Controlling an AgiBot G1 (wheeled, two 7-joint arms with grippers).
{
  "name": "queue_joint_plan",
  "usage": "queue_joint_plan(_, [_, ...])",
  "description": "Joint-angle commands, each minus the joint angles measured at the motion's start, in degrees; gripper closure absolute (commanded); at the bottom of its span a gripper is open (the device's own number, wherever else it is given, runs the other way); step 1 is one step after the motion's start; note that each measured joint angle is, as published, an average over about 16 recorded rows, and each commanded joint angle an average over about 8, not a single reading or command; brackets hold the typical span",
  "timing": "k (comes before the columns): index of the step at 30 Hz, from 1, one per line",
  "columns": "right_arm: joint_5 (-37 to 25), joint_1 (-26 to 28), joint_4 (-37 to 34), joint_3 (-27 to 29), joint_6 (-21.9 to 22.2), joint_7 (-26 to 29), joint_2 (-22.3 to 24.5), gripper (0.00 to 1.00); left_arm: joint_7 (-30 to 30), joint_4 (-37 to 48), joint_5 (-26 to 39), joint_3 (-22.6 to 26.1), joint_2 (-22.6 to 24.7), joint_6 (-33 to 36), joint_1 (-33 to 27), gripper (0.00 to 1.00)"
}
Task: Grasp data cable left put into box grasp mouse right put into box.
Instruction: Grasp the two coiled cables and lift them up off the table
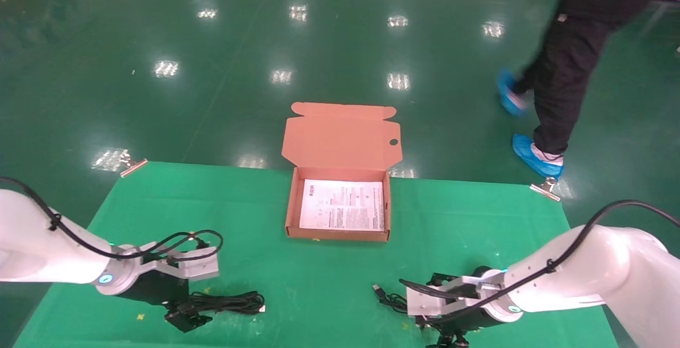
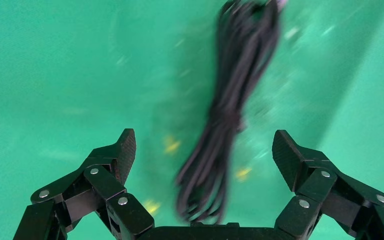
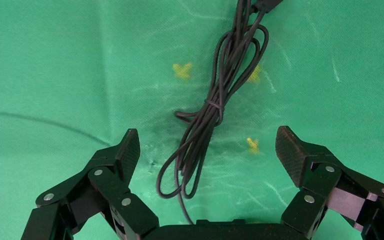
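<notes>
one data cable (image 1: 226, 302), one box (image 1: 339, 205), one corded bundle (image 3: 215, 107), two metal clips (image 1: 133, 167).

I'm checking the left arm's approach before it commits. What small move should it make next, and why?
Probably lower the left gripper a little and close on the bundled black data cable. Its fingers stand open on either side of the coil, which lies on the green cloth between them, ungrasped. The salmon-orange cardboard box sits open, holding only its white sheet.
</notes>
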Motion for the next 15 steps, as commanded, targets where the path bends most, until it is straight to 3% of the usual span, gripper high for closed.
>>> queue_joint_plan(1, [0.1, 0.0, -0.9, 0.0, 0.1, -0.5, -0.4, 0.97, 0.8, 0.9, 0.2, 0.1, 0.2, -0.5, -0.3, 1.0])
queue_joint_plan(2, [0.1, 0.1, -1.1, 0.0, 0.1, -0.6, -0.5, 1.0, 0.9, 1.1, 0.2, 0.1, 0.2, -0.7, -0.3, 1.0])
queue_joint_plan(15, [0.1, 0.1, -0.5, 0.0, 0.0, -0.3, -0.2, 1.0, 0.4, 0.3, 0.2, 0.1, 0.1, -0.3, -0.2, 1.0])
